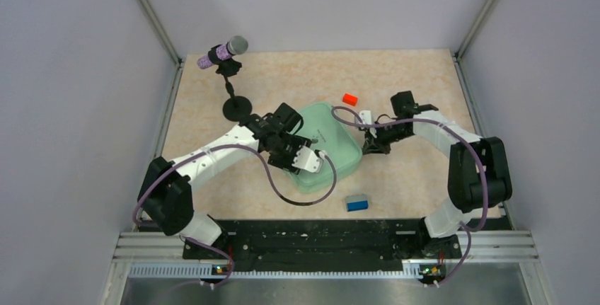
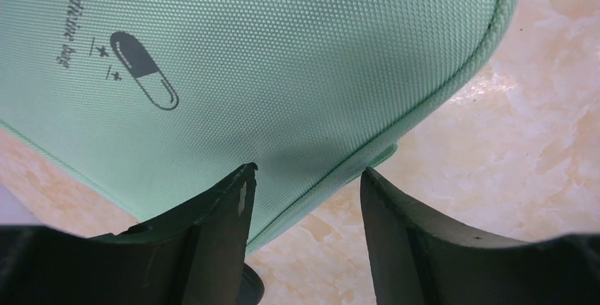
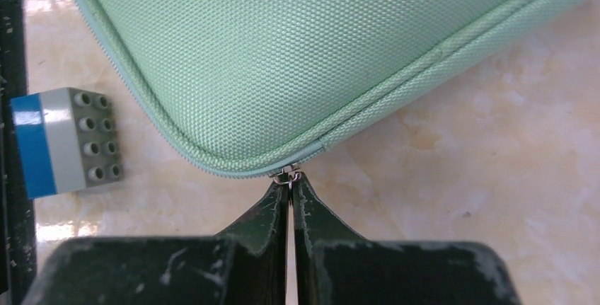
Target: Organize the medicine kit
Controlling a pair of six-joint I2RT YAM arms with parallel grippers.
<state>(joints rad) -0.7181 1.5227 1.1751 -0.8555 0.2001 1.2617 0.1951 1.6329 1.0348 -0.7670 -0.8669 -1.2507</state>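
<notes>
The medicine kit (image 1: 331, 151) lies mid-counter (image 1: 417, 177). The left fingers (image 2: 230, 202) stand wide astride its left edge, one over the lid, one over bare counter. The right fingers (image 3: 278, 209) are pinched together on the zipper pull (image 3: 289, 175) at its right side.

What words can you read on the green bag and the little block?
"Medicine bag": slanted grey letters on the medicine kit, beside a pill sign with tiny plus marks.
Blue-and-grey block: no writing shows.
In the top view the kit's print is too small to read.
</notes>
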